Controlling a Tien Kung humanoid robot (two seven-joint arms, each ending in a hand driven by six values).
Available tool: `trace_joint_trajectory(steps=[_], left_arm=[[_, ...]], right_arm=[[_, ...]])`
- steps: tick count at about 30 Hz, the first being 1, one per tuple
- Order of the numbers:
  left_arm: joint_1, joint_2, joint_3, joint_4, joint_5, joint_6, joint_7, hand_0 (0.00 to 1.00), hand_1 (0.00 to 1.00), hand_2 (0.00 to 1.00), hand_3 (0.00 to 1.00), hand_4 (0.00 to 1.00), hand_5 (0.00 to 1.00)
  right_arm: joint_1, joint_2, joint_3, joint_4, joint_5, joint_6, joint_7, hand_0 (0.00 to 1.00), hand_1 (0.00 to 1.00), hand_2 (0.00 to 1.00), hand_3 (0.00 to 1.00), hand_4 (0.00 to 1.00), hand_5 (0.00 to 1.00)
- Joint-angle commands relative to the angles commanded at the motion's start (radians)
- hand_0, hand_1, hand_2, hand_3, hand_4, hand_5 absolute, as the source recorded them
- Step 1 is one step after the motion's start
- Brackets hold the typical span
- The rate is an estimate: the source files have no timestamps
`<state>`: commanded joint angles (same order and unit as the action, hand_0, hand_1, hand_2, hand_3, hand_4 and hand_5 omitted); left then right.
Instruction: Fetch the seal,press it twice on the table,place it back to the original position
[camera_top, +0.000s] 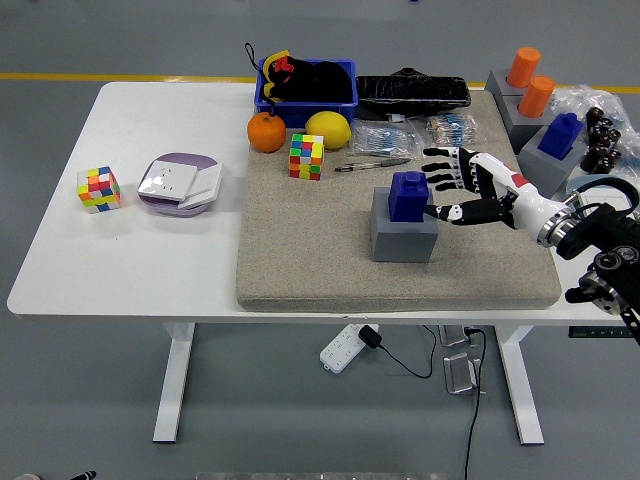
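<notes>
A blue seal (408, 195) stands upright on a grey block (403, 237) in the middle right of the beige mat (300, 260). My right hand (431, 190) comes in from the right edge and hovers just right of the seal. Its fingers (447, 168) are spread and hold nothing. The thumb tip lies close to the seal's right side, and I cannot tell whether it touches. My left arm is out of sight.
Behind the seal lie a pen (370, 165), a colour cube (306, 157), a lemon (328, 130) and an orange (266, 132). At the far right stand grey blocks with orange seals (523, 68) and another blue seal (562, 134). A second cube (99, 189) and a white-purple box (179, 184) sit at the left.
</notes>
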<state>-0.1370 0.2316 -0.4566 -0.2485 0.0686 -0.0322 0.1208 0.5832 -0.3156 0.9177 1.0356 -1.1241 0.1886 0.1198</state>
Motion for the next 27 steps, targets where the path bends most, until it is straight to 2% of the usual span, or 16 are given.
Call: trace_joint_trajectory(steps=[17,18,23,24,27], left_arm=[[-0.006,0.0,0.003,-0.002,-0.001,-0.002,-0.001,0.822,0.812,0.785,0.821,0.738,0.421],[-0.006,0.0,0.005,-0.001,-0.002,-0.002,-0.001,0.823,0.812,0.785,0.821,0.739,0.421],[-0.007,0.001,0.01,0.0,-0.006,-0.003,0.0,0.823,0.812,0.785,0.821,0.739,0.421],[-0.007,0.001,0.01,0.0,-0.007,-0.003,0.0,0.822,0.811,0.785,0.821,0.74,0.421],[-0.007,0.0,0.011,-0.001,-0.007,-0.004,0.0,0.822,0.811,0.785,0.821,0.74,0.421]], right_arm=[[0.092,0.015,-0.133,-0.096,0.028,-0.024,0.027,0.829,0.808,0.817,0.853,0.843,0.002],[0.097,0.015,-0.138,-0.1,0.027,-0.03,0.031,0.811,0.788,0.795,0.826,0.84,0.002],[0.117,0.012,-0.163,-0.113,0.027,-0.051,0.048,0.811,0.788,0.795,0.826,0.84,0.002],[0.121,0.012,-0.17,-0.117,0.028,-0.055,0.051,0.801,0.739,0.744,0.782,0.814,0.002],[0.128,0.013,-0.181,-0.123,0.028,-0.059,0.056,0.801,0.739,0.744,0.782,0.814,0.002]])
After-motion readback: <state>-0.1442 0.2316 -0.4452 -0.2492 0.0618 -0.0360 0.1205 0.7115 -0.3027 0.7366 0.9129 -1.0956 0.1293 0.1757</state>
